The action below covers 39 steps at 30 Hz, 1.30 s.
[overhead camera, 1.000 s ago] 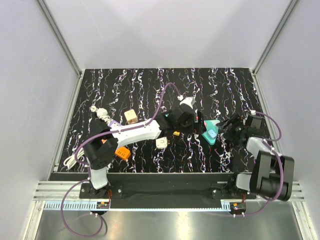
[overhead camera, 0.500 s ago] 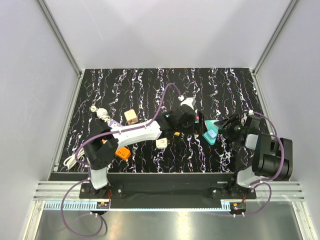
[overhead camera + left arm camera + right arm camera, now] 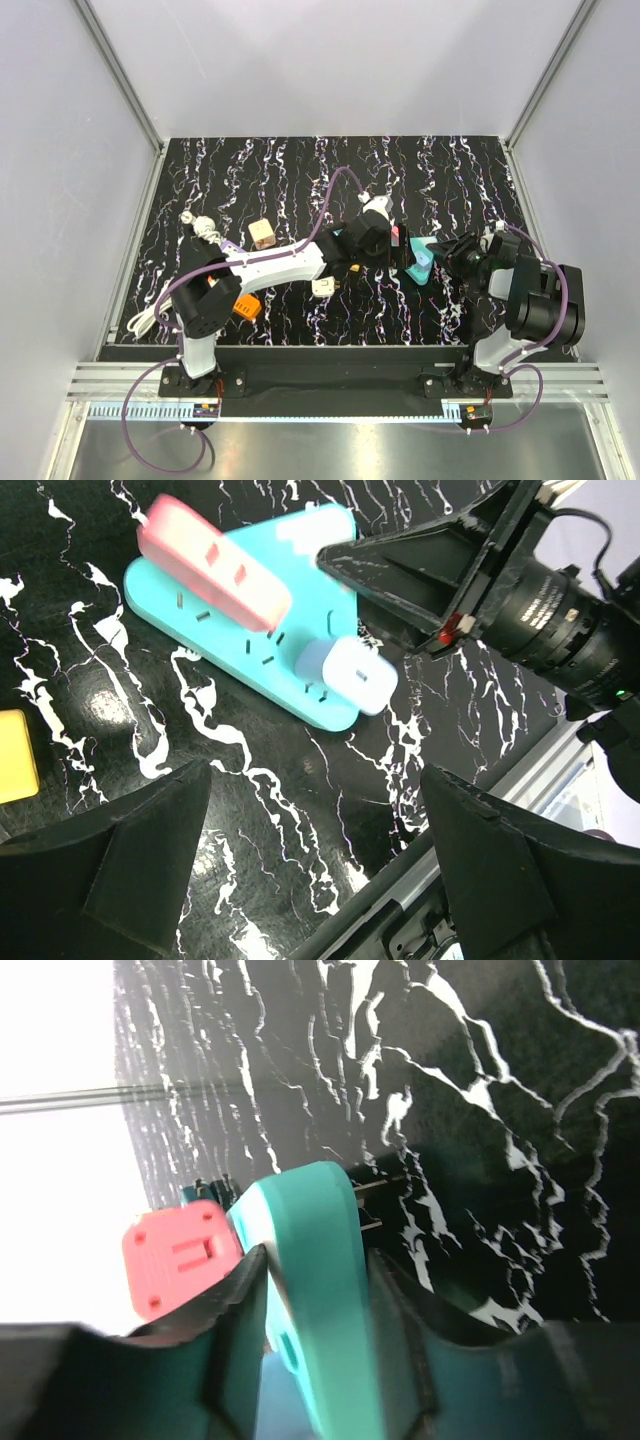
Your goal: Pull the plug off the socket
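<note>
A teal socket block [image 3: 424,262] lies right of centre, carrying a pink plug [image 3: 398,238] and a pale blue plug [image 3: 346,675]. In the right wrist view the socket [image 3: 318,1280] stands edge-on between my right gripper's fingers [image 3: 205,1360], which press on both of its faces, with the pink plug [image 3: 178,1250] just beyond the left finger. My right gripper [image 3: 447,258] is shut on the socket's right end. My left gripper [image 3: 386,258] hovers open just left of the socket, nothing between its fingers [image 3: 140,860]; the socket [image 3: 250,630] and the pink plug [image 3: 215,575] lie ahead of it.
A wooden cube [image 3: 263,233], a white adapter [image 3: 323,286], a small yellow piece [image 3: 353,268] and an orange part [image 3: 246,306] lie left of the socket. A white cable [image 3: 200,226] sits at far left. The table's front rail [image 3: 470,810] is well away from the left fingers.
My right gripper has closed onto the socket's right end, and the socket has tilted up on edge. The left arm has shifted slightly, its gripper still open.
</note>
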Available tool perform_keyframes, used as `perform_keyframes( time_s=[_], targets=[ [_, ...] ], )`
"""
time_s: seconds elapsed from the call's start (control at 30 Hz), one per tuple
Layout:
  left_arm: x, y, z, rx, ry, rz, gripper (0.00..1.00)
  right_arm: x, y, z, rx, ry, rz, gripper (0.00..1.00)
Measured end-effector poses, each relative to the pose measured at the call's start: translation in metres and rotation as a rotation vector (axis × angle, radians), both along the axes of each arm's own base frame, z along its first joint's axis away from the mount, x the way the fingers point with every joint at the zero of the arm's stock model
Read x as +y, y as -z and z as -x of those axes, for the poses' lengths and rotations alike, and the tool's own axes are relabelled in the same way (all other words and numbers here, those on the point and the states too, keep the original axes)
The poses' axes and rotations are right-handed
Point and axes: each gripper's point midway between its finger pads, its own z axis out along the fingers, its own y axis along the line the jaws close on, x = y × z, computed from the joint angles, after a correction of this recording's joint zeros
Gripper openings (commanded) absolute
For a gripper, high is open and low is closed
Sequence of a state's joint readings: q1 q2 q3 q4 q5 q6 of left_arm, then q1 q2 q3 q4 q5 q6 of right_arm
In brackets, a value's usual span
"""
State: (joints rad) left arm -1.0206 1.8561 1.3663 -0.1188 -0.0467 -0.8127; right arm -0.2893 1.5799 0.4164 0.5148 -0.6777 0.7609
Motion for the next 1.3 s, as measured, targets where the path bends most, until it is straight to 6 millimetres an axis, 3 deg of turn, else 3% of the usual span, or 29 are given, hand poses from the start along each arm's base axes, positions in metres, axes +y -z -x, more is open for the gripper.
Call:
perform_keyframes(
  time_s=[0.27, 0.53, 0.63, 1.07, 1.3],
  targets=[
    [-0.001, 0.009, -0.001, 0.021, -0.013, -0.008, 0.89, 0.003, -0.004, 0.001, -0.032, -0.005, -0.019, 0.00],
    [-0.001, 0.007, -0.007, 0.053, -0.063, 0.021, 0.85, -0.003, -0.028, 0.017, -0.126, 0.048, 0.075, 0.00],
    [-0.008, 0.006, -0.017, 0.063, -0.080, 0.040, 0.79, -0.008, -0.038, 0.016, -0.165, 0.070, 0.114, 0.00],
    [-0.026, 0.013, -0.065, 0.048, -0.109, 0.039, 0.77, -0.010, -0.037, 0.015, -0.167, 0.080, 0.124, 0.00],
    [-0.033, 0.019, -0.084, -0.015, -0.077, -0.032, 0.65, -0.010, -0.037, 0.014, -0.168, 0.077, 0.122, 0.00]
  ],
)
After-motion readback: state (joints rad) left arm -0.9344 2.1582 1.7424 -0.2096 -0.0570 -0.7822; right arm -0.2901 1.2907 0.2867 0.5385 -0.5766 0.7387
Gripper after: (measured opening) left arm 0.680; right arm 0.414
